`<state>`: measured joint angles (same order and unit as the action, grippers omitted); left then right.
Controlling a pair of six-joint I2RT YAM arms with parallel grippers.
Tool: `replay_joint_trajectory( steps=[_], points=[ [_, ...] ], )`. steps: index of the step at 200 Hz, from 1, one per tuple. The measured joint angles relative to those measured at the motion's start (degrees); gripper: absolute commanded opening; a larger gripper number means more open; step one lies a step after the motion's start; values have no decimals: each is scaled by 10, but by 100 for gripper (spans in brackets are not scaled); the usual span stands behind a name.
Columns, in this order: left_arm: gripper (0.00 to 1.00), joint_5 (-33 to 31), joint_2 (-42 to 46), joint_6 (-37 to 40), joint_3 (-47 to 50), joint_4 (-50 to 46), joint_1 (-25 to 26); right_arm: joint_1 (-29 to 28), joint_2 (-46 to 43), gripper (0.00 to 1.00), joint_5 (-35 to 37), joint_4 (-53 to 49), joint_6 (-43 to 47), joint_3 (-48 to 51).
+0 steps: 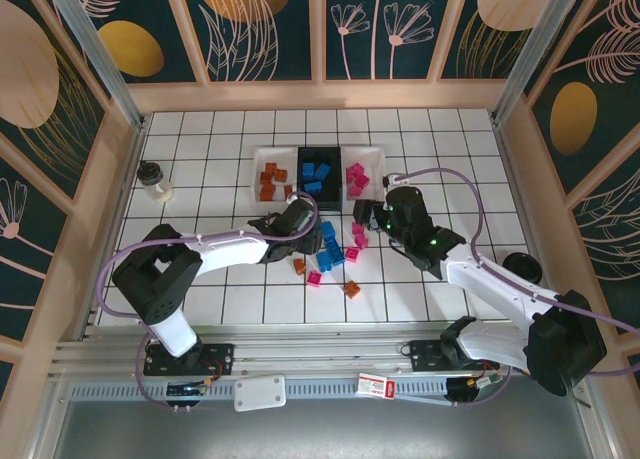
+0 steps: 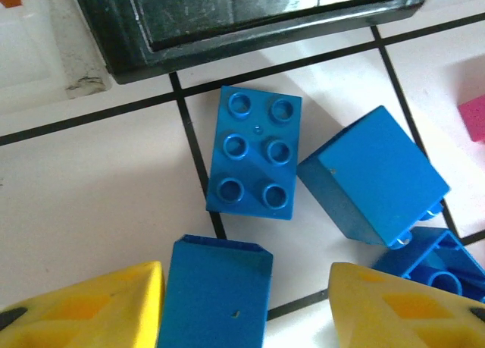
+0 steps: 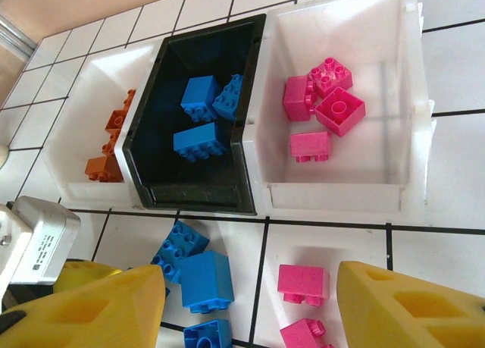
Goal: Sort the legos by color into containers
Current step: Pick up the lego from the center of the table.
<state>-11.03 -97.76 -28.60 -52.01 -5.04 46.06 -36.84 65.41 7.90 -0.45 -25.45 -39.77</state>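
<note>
Straddling a smooth-sided blue brick (image 2: 216, 295) on the glossy white-tiled desk (image 2: 91, 189), the left gripper (image 2: 246, 268) has its yellow wedge fingers (image 2: 91, 302) apart, not clamped, while the right gripper (image 3: 251, 280) gapes empty above loose studded pink legos (image 3: 303, 283) before the rectangular plastic containers (image 3: 333, 196), each holding one colour.

Three containers stand in a row on the tiled tabletop (image 3: 455, 211): a white tray (image 3: 83, 105) of orange-brown legos (image 3: 102, 167), a black tray (image 3: 189, 200) holding three blue legos (image 3: 198, 142), and a second white tray (image 3: 333, 196) with four magenta legos (image 3: 339, 111). Loose blue bricks (image 3: 204, 280) lie nearer. The right pincer (image 3: 250, 302) gapes, with nothing between its fingers. At left is a pale housing (image 3: 38, 238), possibly the other arm's.
</note>
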Motion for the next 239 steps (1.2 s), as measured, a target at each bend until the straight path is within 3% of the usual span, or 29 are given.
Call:
replay_joint_trajectory(
  steps=[94, 126, 168, 239],
  points=[
    [51, -57, -23, 13, -2, 17, 13, 0, 4, 62, 0, 0, -4, 1],
    [38, -73, -27, 16, -3, 15, 16, 0, 8, 62, 0, 1, -4, 1],
    [27, -72, -23, 10, -1, 14, 15, 0, 12, 62, 0, 2, -4, 1],
    [27, -28, 33, -6, -12, -42, 15, 0, 12, 63, 0, 2, -4, 1]
  ],
)
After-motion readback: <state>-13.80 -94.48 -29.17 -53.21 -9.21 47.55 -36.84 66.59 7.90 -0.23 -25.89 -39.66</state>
